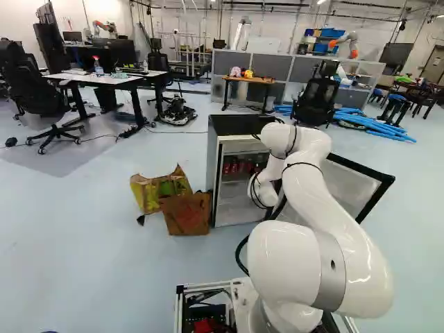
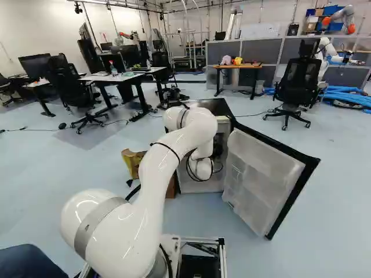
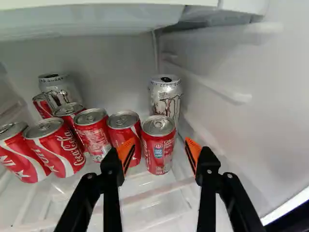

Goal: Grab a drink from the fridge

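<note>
Standing wide, my black gripper (image 2: pixel 217 150) reaches into the fridge (image 1: pixel 236 125) at the centre of the left base view. Ahead of its orange pads (image 3: pixel 193 150) I see a red can (image 3: pixel 158 147), with a pale can (image 3: pixel 165 99) behind it and more red cans (image 3: pixel 91 133) alongside.

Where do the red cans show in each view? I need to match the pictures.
Left base view: red cans inside the open fridge, just left of the arm.
Right base view: none visible; the arm covers part of the fridge opening.
Wrist view: grouped ahead of the hand.
Shared landmark: the fridge.
</note>
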Robot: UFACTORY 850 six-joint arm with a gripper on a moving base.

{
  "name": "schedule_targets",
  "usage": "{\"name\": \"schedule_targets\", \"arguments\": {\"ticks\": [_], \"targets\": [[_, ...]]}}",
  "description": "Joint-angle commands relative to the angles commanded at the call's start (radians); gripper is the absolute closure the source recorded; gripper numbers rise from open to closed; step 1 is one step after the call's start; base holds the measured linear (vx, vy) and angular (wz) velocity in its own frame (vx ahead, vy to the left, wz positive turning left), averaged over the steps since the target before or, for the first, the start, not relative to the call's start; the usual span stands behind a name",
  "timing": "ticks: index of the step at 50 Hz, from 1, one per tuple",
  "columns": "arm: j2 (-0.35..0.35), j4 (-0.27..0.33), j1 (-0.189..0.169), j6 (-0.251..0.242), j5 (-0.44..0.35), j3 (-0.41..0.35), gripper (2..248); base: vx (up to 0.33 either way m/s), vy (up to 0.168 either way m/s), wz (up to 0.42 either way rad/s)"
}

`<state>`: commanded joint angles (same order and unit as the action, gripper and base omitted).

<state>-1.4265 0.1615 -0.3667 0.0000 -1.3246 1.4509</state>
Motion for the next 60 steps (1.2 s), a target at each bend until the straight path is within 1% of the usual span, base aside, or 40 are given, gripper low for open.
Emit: {"name": "schedule_targets", "arguments": {"ticks": [34,51,52,57,58,60], "targets": [[-0.034,0.000,0.007,0.000,0.000,0.063,91,0.000,0.000,0.000],[-0.035,0.000,0.007,0.000,0.000,0.064,91,0.000,0.000,0.000],[-0.035,0.000,0.007,0.000,0.000,0.064,101,0.000,0.000,0.000],[-0.035,0.000,0.007,0.000,0.000,0.064,101,0.000,0.000,0.000],[-0.035,0.000,0.007,0.000,0.000,0.064,139,0.000,0.000,0.000],[-0.035,0.000,0.007,0.000,0.000,0.064,139,0.000,0.000,0.000]]}}
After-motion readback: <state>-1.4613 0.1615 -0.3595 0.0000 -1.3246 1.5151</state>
